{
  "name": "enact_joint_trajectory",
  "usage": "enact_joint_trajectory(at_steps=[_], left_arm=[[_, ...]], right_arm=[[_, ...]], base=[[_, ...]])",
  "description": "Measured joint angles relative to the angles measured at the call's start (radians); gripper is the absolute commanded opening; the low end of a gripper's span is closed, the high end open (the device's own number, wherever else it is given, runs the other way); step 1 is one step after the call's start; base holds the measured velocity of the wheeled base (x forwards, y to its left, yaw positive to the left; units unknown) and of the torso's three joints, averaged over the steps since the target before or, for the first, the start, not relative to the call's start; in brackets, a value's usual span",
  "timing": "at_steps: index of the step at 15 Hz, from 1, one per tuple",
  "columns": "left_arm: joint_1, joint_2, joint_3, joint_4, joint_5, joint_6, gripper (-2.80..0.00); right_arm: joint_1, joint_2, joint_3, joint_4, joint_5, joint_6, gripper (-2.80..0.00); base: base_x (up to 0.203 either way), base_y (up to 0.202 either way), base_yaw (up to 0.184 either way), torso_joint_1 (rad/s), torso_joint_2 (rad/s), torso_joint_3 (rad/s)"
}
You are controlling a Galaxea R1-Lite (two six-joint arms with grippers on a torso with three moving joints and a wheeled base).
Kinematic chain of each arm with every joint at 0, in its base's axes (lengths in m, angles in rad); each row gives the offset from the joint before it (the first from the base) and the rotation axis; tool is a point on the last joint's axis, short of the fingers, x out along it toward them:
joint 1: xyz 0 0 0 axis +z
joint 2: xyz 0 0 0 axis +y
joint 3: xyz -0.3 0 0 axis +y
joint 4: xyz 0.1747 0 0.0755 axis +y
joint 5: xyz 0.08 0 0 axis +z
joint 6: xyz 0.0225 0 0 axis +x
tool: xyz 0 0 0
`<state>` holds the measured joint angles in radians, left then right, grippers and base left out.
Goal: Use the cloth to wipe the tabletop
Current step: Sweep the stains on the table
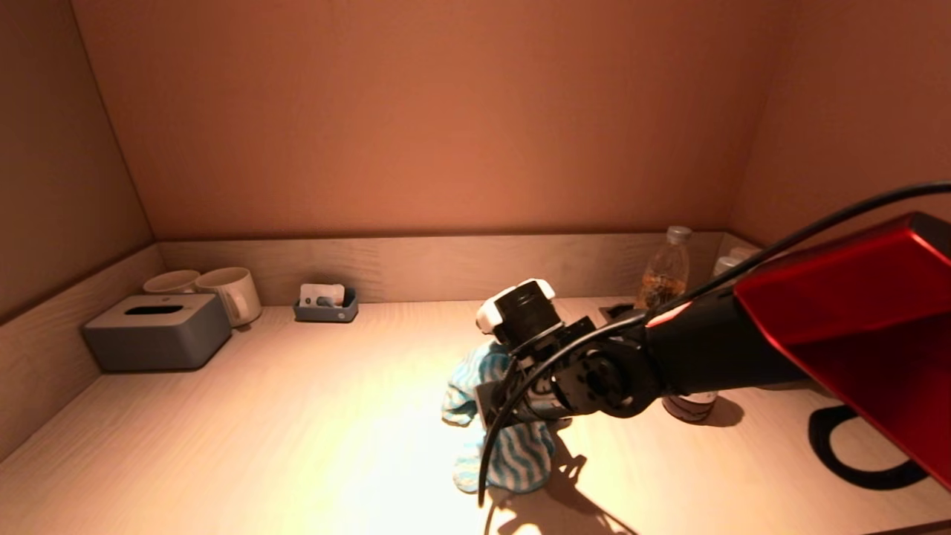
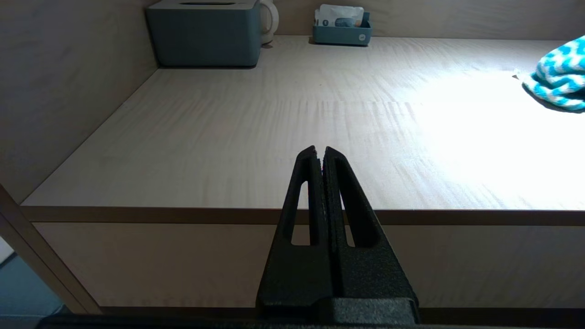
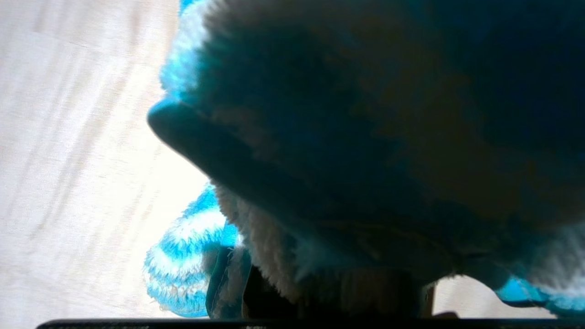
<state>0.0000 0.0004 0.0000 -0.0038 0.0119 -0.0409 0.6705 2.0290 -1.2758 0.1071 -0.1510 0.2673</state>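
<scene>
My right gripper (image 1: 513, 405) is buried in the blue-and-white cloth (image 1: 513, 453); I cannot tell its finger state. The cloth lies bunched on the tabletop (image 1: 297, 416), right of centre. My left gripper (image 2: 320, 155) hangs at the table's front edge, fingers pressed together, holding nothing.

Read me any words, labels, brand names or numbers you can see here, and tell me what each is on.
No text here can be read.
Bottle: its label is too blurred to read.
Small grey tray: a tiny mark on its front is illegible.
Packets in the tray: their print is too small to read.
</scene>
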Motion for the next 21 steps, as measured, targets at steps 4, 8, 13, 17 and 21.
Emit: enact_joint_trajectory(at_steps=[4,8,13,17,21], left_arm=[[0.0,0.0,0.0,0.0,0.0,0.0,-2.8],[0.0,0.0,0.0,0.0,0.0,0.0,-2.8],[0.0,0.0,0.0,0.0,0.0,0.0,-2.8],[0.0,0.0,0.0,0.0,0.0,0.0,-2.8],[0.0,0.0,0.0,0.0,0.0,0.0,-2.8]], right_arm=[[0.126,0.052,-0.12,0.041,-0.027,0.055,-2.8],[0.219,0.084,-0.188,0.062,-0.054,0.073,-2.8],[0.375,0.051,-0.058,0.091,-0.106,0.09,-2.8],[0.373,-0.059,0.087,0.09,-0.119,0.09,-2.8],[0.179,-0.126,0.113,0.09,-0.12,0.072,-2.8]], base=[[0.0,0.0,0.0,0.0,0.0,0.0],[0.0,0.0,0.0,0.0,0.0,0.0],[0.0,0.0,0.0,0.0,0.0,0.0],[0.0,0.0,0.0,0.0,0.0,0.0],[0.0,0.0,0.0,0.0,0.0,0.0]])
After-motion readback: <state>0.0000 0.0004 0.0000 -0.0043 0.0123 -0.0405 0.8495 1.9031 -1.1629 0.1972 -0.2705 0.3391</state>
